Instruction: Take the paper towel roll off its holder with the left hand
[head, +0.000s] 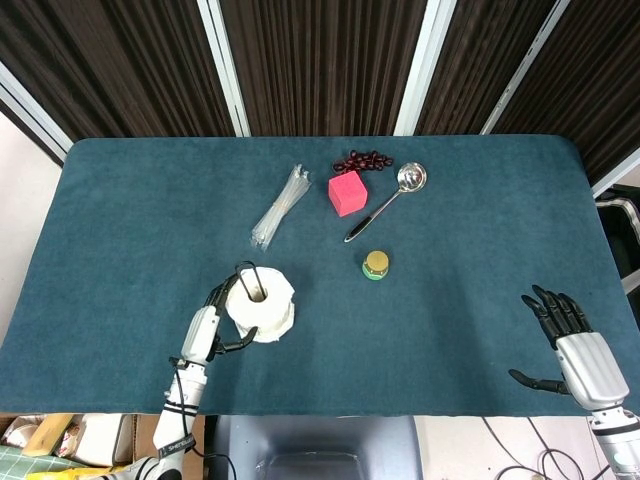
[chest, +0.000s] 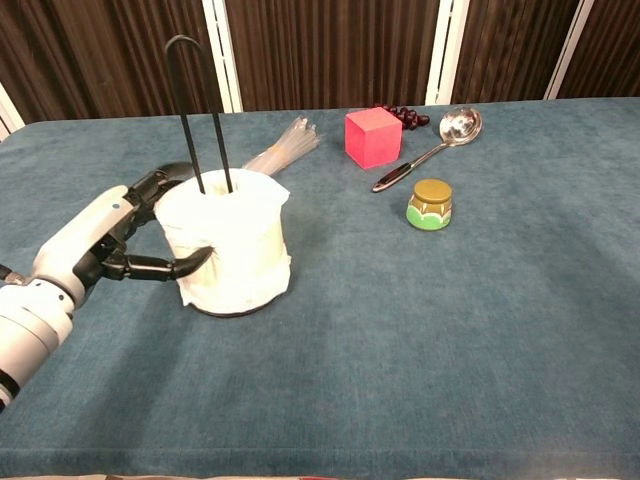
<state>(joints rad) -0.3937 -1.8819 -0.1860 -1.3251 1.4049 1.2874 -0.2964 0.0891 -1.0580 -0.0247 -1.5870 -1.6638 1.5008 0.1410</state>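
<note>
The white paper towel roll (head: 262, 303) (chest: 235, 245) stands upright on its holder near the table's front left. The holder's black wire loop (chest: 190, 80) (head: 247, 274) sticks up through the core. My left hand (head: 210, 325) (chest: 110, 235) grips the roll from its left side: the thumb touches the front face and the fingers curl round the back. My right hand (head: 575, 345) hovers at the front right edge of the table, fingers spread, holding nothing; the chest view does not show it.
A bundle of clear plastic strips (head: 280, 205) (chest: 275, 150) lies behind the roll. Further right are a pink cube (head: 347, 192) (chest: 373, 136), dark beads (head: 362, 160), a metal ladle (head: 390, 198) (chest: 430, 150) and a small jar (head: 376, 265) (chest: 430, 203).
</note>
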